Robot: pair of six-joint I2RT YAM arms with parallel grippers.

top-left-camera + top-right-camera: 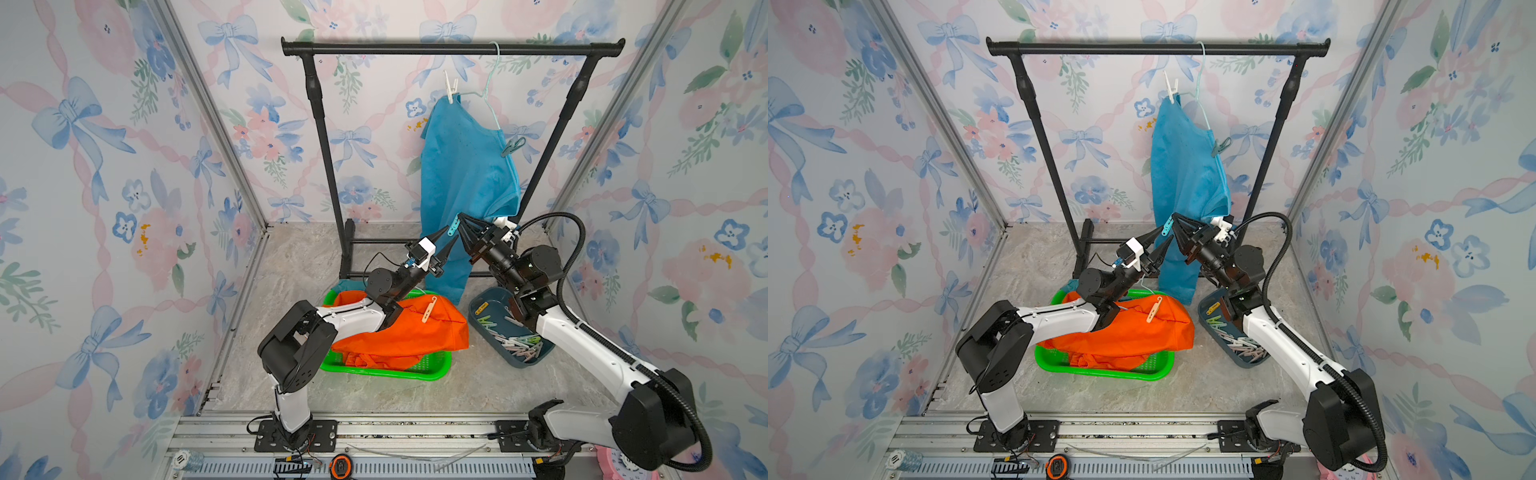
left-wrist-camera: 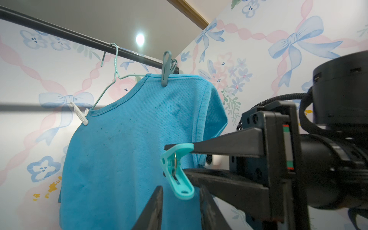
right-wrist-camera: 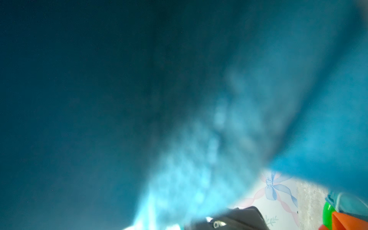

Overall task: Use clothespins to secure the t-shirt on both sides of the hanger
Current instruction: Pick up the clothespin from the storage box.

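In both top views, low and left of centre, a green basket [image 1: 386, 370] is sitting on the floor [image 1: 291, 266] with an orange cloth [image 1: 407, 336] spilling over it, and a cream clothespin [image 1: 428, 309] is lying on that cloth. Just above it the left gripper [image 1: 452, 233] is pointing up and to the right with its fingers [image 2: 153, 209] standing apart; in the left wrist view the tail of a teal clothespin [image 2: 169, 167] is showing between their tips, and whether it is touching them I cannot tell. The right gripper [image 1: 461, 219] is reaching in from the right and pinching that teal clothespin between its two fingers, in front of the lower part of the blue t-shirt [image 1: 461, 166]. The t-shirt is hanging on a pale green hanger [image 2: 115, 65] from the black rail [image 1: 449, 49] in the upper middle of the frame. A white clothespin [image 1: 450, 88] is gripping its upper left shoulder and a grey-green clothespin [image 1: 512, 146] is gripping the lower right shoulder. The right wrist view is showing almost nothing but blurred blue cloth. At the lower right of centre a dark blue tray [image 1: 477, 322] is holding the loose clothespins [image 1: 524, 345], partly behind the right arm [image 1: 582, 345]
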